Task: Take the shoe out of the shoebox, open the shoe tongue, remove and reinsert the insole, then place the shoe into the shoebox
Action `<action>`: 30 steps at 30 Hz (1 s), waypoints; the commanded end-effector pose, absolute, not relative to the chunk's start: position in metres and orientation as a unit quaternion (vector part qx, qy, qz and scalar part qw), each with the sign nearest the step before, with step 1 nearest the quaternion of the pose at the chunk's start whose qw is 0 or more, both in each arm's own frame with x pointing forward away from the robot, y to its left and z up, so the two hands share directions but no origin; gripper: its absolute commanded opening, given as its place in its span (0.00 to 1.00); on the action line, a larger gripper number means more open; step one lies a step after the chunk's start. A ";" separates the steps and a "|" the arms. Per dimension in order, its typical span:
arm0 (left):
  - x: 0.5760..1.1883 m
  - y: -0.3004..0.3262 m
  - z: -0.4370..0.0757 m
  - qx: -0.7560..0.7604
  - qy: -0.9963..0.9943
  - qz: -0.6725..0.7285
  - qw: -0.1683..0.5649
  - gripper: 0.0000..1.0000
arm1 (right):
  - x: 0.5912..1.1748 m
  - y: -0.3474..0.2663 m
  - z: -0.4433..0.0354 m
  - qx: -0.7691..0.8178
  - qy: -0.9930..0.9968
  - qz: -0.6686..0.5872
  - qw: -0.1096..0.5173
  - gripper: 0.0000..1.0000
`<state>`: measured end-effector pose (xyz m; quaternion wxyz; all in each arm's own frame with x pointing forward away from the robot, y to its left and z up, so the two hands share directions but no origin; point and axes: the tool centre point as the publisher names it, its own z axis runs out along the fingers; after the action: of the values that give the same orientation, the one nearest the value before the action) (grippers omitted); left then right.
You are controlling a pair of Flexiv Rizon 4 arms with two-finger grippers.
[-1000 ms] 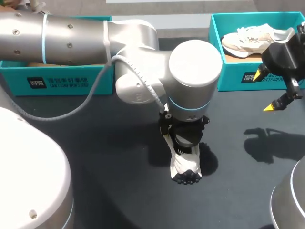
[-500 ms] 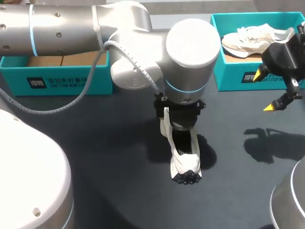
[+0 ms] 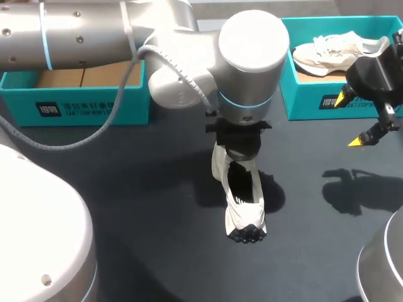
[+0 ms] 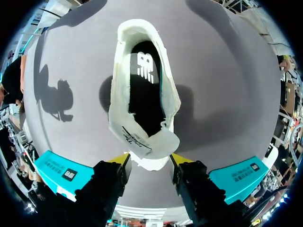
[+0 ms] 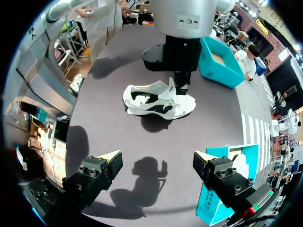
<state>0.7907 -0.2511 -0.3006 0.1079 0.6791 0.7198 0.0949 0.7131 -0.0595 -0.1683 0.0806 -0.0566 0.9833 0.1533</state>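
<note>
Shoe (image 3: 244, 207) stands on its sole mid-table, heel toward 6 o'clock in head view, outside both shoeboxes. Left gripper (image 4: 149, 163) is over the forefoot, 2 fingers clamped on the raised tongue (image 4: 156, 144). Right gripper (image 3: 349, 119) hangs at the shoe's 3 o'clock, fingers wide apart. 2nd shoe (image 3: 337, 53) lies in the shoebox (image 3: 315, 104) at 2 o'clock.

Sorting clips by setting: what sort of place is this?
Probably a robot test or demo bench for shoe handling: a dark table carrying a teal shoebox, a second shoebox along its far edge, and a white shoe lying out on it.
</note>
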 end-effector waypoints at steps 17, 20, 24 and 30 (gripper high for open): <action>0.744 -0.261 -0.323 0.684 0.720 0.064 0.100 0.40 | 0.715 -0.058 -0.169 -0.056 0.984 0.151 0.079 1.00; 0.737 -0.263 -0.320 0.686 0.718 0.059 0.103 0.41 | 0.715 -0.058 -0.169 -0.056 0.984 0.151 0.079 1.00; 0.732 -0.261 -0.316 0.691 0.712 0.060 0.108 0.41 | 0.715 -0.058 -0.169 -0.056 0.984 0.151 0.079 1.00; 0.734 -0.263 -0.308 0.687 0.714 0.061 0.118 0.40 | 0.715 -0.058 -0.169 -0.056 0.984 0.151 0.079 1.00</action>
<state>0.7352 -0.2654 -0.3116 0.1168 0.6869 0.7146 0.0614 0.7130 -0.0595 -0.1684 0.0807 -0.0566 0.9833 0.1533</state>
